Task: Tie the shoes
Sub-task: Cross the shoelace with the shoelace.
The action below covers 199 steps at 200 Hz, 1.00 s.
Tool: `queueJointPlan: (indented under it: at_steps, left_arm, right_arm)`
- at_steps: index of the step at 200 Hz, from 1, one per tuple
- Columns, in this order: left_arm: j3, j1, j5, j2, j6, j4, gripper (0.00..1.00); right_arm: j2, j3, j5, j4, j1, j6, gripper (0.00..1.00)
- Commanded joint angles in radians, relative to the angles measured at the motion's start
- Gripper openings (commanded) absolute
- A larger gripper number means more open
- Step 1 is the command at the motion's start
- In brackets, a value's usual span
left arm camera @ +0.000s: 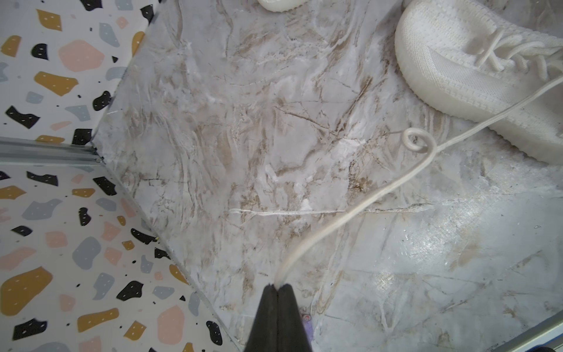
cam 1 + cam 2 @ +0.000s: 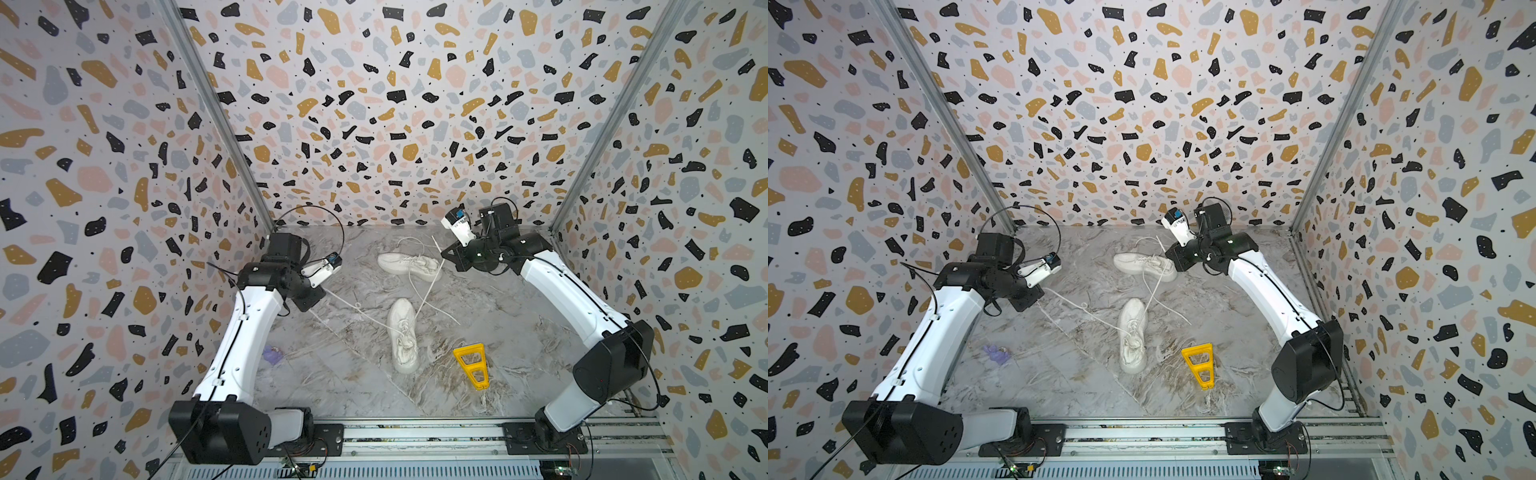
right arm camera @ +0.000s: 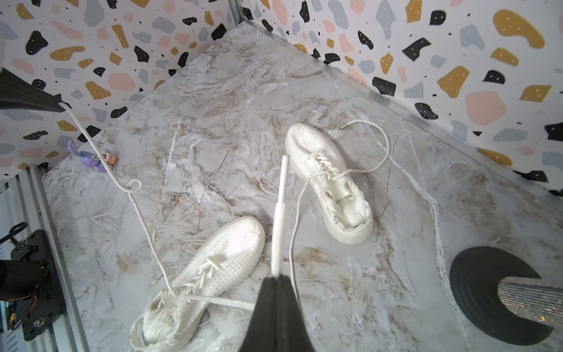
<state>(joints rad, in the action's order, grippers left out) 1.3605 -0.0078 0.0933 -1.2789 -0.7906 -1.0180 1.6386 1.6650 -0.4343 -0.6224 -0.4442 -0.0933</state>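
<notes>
- Holding both lace ends of near shoe (image 2: 402, 332), mid table (image 2: 519, 332); far shoe (image 2: 409, 264) lies beyond it, not held. My left gripper (image 1: 277, 286) is clenched on one lace (image 1: 344, 215), right gripper (image 3: 278, 276) clenched on other lace (image 3: 278, 213).
- Handling?
- I'd judge laces limp, light, slippy; shoe soft, may drag if pulled. Take hold nr the tips. No containers in view.

So your left arm (image 2: 245, 332) is stretched forward from its base with the wrist bent in toward the middle. The left gripper (image 1: 277, 288) has its jaws squeezed tight together, pinching a lace strand (image 1: 365, 195) right at the tips. Your right arm (image 2: 577, 303) reaches farther back, wrist turned inward too. The right gripper (image 3: 278, 280) is clamped the same way on the other lace (image 3: 279, 213). The two grippers sit well apart.
</notes>
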Motion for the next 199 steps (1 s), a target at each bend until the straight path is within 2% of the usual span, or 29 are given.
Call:
queueJointPlan:
  at_steps: [1, 24, 68, 98, 166, 199]
  left_arm:
    - [0.054, 0.016, -0.012, 0.024, 0.018, -0.016, 0.00]
    - [0.089, 0.023, 0.032, 0.036, 0.046, -0.025, 0.00]
    - [0.122, 0.023, 0.203, 0.062, 0.102, -0.050, 0.00]
    - [0.101, 0.023, 0.284, 0.065, 0.128, -0.046, 0.00]
    - [-0.027, 0.023, 0.198, 0.111, 0.087, -0.035, 0.00]
    - [-0.085, 0.023, 0.152, 0.128, 0.048, -0.031, 0.00]
  right_arm:
    - [-0.040, 0.063, -0.004, -0.042, 0.001, -0.014, 0.00]
    - [-0.043, 0.083, -0.033, -0.047, 0.001, -0.007, 0.00]
    - [-0.027, 0.061, -0.161, -0.010, -0.007, 0.033, 0.00]
    - [0.017, 0.022, -0.193, 0.021, -0.056, 0.053, 0.00]
    - [0.237, 0.041, -0.193, 0.106, -0.203, 0.087, 0.00]
    - [0.375, 0.095, -0.232, 0.142, -0.251, 0.141, 0.00]
